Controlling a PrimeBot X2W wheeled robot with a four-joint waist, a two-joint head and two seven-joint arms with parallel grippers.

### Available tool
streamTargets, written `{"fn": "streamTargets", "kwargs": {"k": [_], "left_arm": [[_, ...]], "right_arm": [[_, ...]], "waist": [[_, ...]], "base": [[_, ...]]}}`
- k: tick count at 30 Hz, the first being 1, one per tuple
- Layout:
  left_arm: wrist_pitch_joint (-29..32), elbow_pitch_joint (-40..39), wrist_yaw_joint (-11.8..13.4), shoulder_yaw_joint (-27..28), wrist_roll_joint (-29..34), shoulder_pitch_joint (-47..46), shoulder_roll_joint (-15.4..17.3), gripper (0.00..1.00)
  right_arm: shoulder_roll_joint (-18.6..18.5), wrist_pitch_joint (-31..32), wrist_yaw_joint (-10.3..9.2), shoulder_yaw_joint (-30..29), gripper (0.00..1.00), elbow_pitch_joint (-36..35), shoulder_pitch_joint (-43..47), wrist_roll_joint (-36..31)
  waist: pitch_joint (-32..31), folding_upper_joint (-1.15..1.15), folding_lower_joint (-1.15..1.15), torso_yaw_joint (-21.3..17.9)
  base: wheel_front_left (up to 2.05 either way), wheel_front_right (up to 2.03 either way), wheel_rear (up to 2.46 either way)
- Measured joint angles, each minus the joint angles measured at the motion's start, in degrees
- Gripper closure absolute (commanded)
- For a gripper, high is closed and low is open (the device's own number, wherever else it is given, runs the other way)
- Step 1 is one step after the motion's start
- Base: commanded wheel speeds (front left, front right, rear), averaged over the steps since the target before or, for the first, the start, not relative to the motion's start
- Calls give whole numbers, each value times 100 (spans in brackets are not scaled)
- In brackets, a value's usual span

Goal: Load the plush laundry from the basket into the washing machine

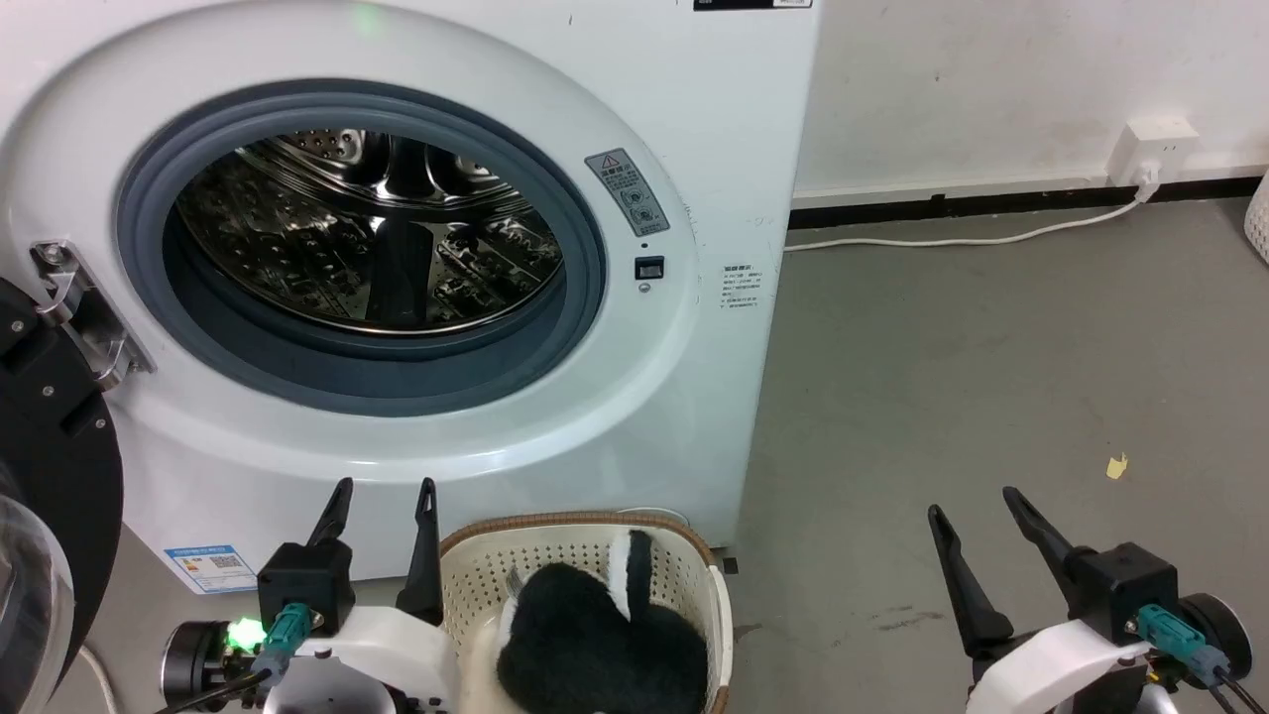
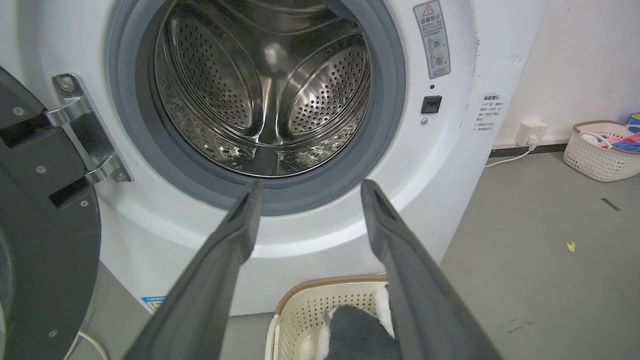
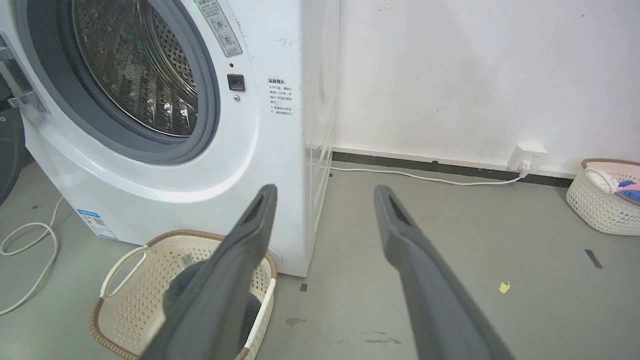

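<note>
1. Black-green fur with white patches marks the plush laundry. It lies wholly in the basket, which stands on the floor just before the washing machine, below the open port. Nothing is loaded yet, and the steel drum looks empty.
2. Left gripper hangs just beside the basket's left rim, fingers spread and holding nothing. Right gripper is well off to the right over bare floor, likewise spread and empty.
3. Risk, shallow pinch: fingers closing on the pile alone, not the body, would likely let the item slip on the lift.
4. Risk, basket disturbed: it appears to be light perforated plastic, so fur dragging on its wall may lift or tip it.
5. Risk, snag at the port: a bulky load may catch on the lip of the grey gasket, leaving a white end hanging outside.
6. Risk, collision: the open door and its hinge stand close on the left arm's side, and a wide swing could strike them.
</note>
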Motion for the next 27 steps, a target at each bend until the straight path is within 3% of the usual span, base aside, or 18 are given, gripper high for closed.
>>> {"fn": "streamTargets", "kwargs": {"k": [11,27], "left_arm": [[-127,241,33,-190,-211,-43,0,0],[-214,1185,40,-539,-506,-614,2,0]], "right_arm": [[0,-134,0,-3,0,68,2,219],[0,-314,0,-118,0,126,-4,554]], "waist": [[74,0,0,-11],[486,0,1,-160]], "base": [[0,0,0],[0,0,0]]}}
